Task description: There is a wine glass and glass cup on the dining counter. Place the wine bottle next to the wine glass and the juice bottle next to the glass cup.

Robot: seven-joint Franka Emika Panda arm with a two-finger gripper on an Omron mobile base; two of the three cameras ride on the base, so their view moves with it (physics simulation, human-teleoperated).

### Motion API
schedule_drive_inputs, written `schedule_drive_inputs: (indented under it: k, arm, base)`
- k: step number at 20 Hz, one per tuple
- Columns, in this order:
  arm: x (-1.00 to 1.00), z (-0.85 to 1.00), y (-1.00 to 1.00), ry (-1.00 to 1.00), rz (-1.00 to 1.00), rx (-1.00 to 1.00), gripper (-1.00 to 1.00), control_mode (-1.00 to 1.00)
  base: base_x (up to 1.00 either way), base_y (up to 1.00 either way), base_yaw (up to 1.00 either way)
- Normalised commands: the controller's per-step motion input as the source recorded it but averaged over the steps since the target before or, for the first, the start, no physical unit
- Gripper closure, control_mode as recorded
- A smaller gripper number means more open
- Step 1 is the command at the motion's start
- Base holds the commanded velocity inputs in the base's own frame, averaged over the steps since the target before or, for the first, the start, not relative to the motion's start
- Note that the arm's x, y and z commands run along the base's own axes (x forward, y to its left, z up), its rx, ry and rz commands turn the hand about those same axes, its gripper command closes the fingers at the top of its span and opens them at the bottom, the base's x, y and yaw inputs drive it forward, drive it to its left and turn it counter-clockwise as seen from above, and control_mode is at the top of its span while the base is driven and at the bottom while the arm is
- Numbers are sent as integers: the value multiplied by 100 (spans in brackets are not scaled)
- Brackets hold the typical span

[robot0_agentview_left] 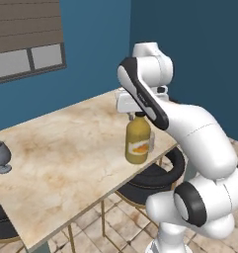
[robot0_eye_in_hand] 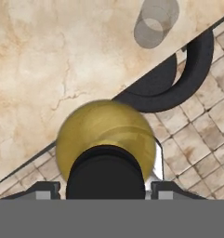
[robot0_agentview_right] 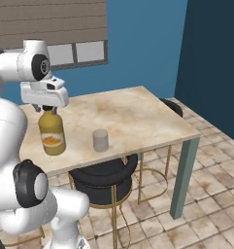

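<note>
We are holding our gripper [robot0_agentview_right: 47,109] over the cap of the juice bottle [robot0_agentview_right: 52,133], jaws seeming closed on it; it is held in the air just off the counter's near edge, beside the glass cup [robot0_agentview_right: 101,140], so tipping it off is the risk.

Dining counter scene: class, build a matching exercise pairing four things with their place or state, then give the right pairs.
Things:
1. juice bottle
2. glass cup
3. wine glass
4. gripper

Descriptions:
A. stemmed, far along the dining counter from the bottle
B. yellow-orange, upright near the counter's edge
C. directly above the bottle's cap
D. low, stemless, beside the bottle

Pairs: 1-B, 2-D, 3-A, 4-C
</note>
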Motion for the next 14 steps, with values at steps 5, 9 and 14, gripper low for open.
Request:
schedule_drive_inputs:
  k: [5,9,14]
  arm:
    - [33,-31,-5,0,0,-3,100,-100]
    - [38,-26,-6,0,0,0,100,-100]
    - [33,-23,-3,0,0,0,100,-100]
  base:
    - [0,0,0]
    - [0,0,0]
    - [0,0,0]
